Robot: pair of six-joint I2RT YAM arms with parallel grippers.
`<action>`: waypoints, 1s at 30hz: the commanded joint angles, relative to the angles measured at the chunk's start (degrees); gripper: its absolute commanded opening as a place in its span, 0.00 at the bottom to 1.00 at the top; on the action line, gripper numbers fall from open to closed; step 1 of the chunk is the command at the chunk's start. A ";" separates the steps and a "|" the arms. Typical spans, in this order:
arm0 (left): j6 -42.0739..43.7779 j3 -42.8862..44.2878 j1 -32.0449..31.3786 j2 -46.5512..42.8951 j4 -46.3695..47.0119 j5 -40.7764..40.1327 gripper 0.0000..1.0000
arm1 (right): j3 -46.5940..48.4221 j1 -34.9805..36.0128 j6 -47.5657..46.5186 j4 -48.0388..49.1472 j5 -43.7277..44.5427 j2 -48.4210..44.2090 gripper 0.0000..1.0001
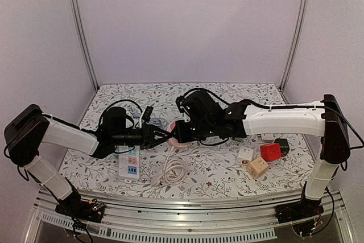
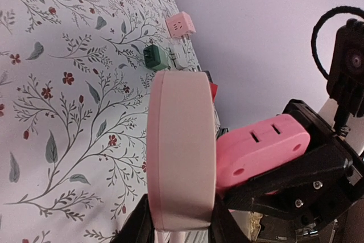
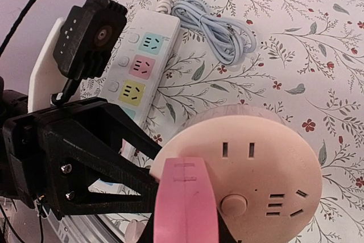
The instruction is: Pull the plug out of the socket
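The socket (image 2: pixel 182 152) is a round pale pink disc, seen edge-on in the left wrist view. My left gripper (image 2: pixel 181 223) is shut on its rim, holding it above the table. A bright pink plug (image 2: pixel 259 152) sits against the socket's flat face. My right gripper (image 3: pixel 185 223) is shut on that plug (image 3: pixel 186 203), and the socket's face (image 3: pixel 256 163) with its slots and button shows behind it. From above, both grippers meet at the table's middle, around the socket (image 1: pixel 181 139). Whether the prongs are still inside the socket is hidden.
A white power strip (image 1: pixel 128 165) with coloured outlets lies below the left arm, a coiled white cord (image 1: pixel 173 172) beside it. A pale blue cable bundle (image 3: pixel 219 27) lies further back. Small cube adapters, red (image 1: pixel 271 151), green (image 1: pixel 282 145), beige (image 1: pixel 257 167) and white (image 1: pixel 245 153), sit at the right.
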 commanded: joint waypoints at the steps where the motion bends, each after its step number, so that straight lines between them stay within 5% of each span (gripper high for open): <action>1: 2.19 0.64 0.43 0.94 -2.52 -1.98 0.00 | 2.35 0.49 -0.59 -2.20 3.88 0.26 0.00; 16: 4.70 1.45 0.34 0.70 -7.56 -4.42 0.00 | -4.09 -4.31 5.96 4.49 -3.93 -4.17 0.00; 30: 3.80 3.05 0.34 2.56 -12.04 -6.66 0.00 | 5.42 3.23 -3.45 -8.27 9.69 0.22 0.00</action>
